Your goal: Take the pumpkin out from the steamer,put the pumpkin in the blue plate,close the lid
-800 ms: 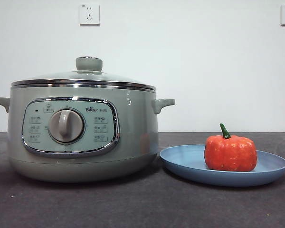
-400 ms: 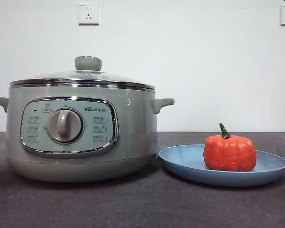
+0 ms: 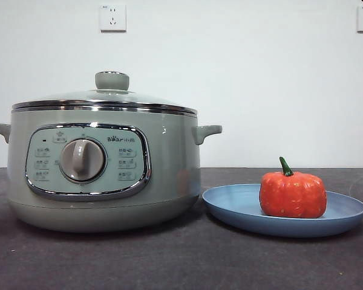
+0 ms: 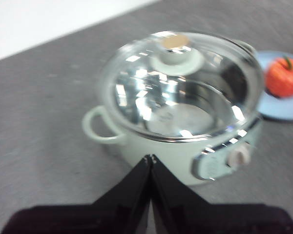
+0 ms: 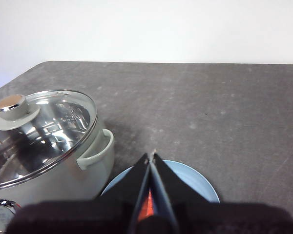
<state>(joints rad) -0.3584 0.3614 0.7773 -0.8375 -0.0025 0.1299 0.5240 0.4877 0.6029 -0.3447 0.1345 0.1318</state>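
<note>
The sage-green steamer [image 3: 103,175] stands at the left with its glass lid [image 3: 106,96] shut on it. The orange-red pumpkin [image 3: 292,194] sits upright in the blue plate [image 3: 230,208] to the right of the steamer. My left gripper [image 4: 150,158] is shut and empty, high above the table beside the steamer [image 4: 151,146], whose lid [image 4: 178,83] shows from above. My right gripper [image 5: 150,156] is shut and empty, high above the blue plate [image 5: 195,183]; a sliver of the pumpkin [image 5: 146,207] shows between its jaws. Neither gripper shows in the front view.
The dark grey table top [image 3: 181,260] carries only the steamer and the plate. A white wall with two sockets [image 3: 112,17] stands behind. The steamer's side handle [image 3: 207,132] reaches toward the plate.
The steamer has shifted a few pixels to the left in the picture since a second ago. So have the plate, the pumpkin and the sockets, and my left gripper has moved a little.
</note>
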